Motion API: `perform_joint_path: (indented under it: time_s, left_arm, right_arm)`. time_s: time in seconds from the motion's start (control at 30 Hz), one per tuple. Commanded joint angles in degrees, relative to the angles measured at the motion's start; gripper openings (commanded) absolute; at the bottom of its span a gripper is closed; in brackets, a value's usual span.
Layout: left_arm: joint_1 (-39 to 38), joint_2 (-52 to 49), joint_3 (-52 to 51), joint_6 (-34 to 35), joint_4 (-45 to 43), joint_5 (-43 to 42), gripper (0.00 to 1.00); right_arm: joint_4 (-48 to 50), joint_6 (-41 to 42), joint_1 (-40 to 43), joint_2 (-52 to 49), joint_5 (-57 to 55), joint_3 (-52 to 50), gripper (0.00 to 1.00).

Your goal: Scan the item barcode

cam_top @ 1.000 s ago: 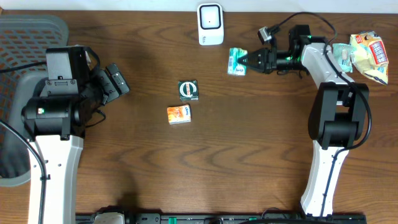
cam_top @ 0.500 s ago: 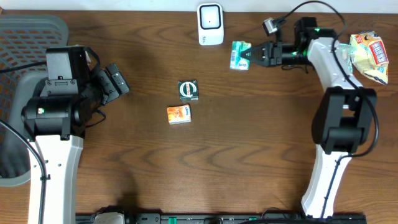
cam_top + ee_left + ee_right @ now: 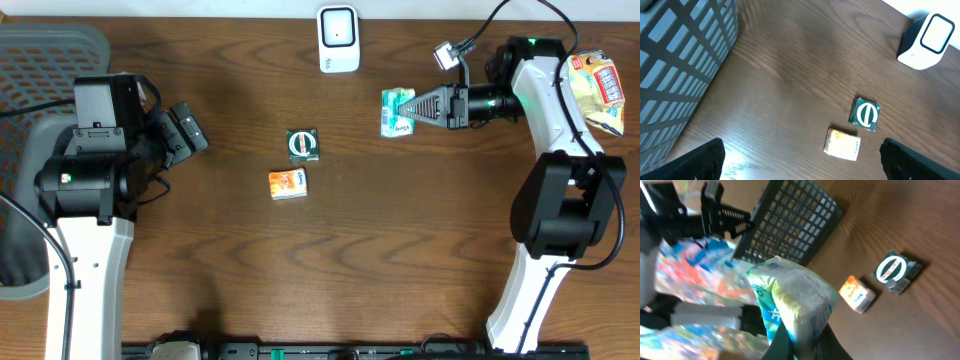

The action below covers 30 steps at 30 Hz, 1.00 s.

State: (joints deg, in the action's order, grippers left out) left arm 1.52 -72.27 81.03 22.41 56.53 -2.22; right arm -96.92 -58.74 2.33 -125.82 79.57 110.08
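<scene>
Got 1 green-and-white packet (image 3: 397, 112) pinched in my right gripper (image 3: 409, 106), upper right of center; white scanner (image 3: 338, 39) stands top middle.

R gripper (image 3: 412, 106) swung green pkt (image 3: 396, 112) away from scanner (image 3: 338, 38)

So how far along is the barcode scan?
Done: the green-and-white soft packet is picked up, with the right gripper shut on it. In hand: it is held off to the right of the white boxy scanner. Left: showing its barcode to the scanner. The left gripper is open, empty.
</scene>
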Motion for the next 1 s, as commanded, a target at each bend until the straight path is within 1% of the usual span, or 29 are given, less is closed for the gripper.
perform_joint_path:
  time_s: [0.0, 0.37, 0.97]
  left_arm:
    - [0.35, 0.04, 0.50, -0.76, 0.04, 0.55, 0.98]
    - [0.35, 0.04, 0.50, -0.76, 0.02, 0.55, 0.98]
    - [0.35, 0.04, 0.50, -0.76, 0.04, 0.52, 0.98]
  right_arm:
    - [0.42, -6.69, -0.13, 1.46, -0.79, 0.37, 0.01]
    - [6.10, -6.69, -0.17, 1.46, 1.77, 0.37, 0.01]
    - [6.32, -6.47, -0.17, 1.44, 1.29, 0.37, 0.01]
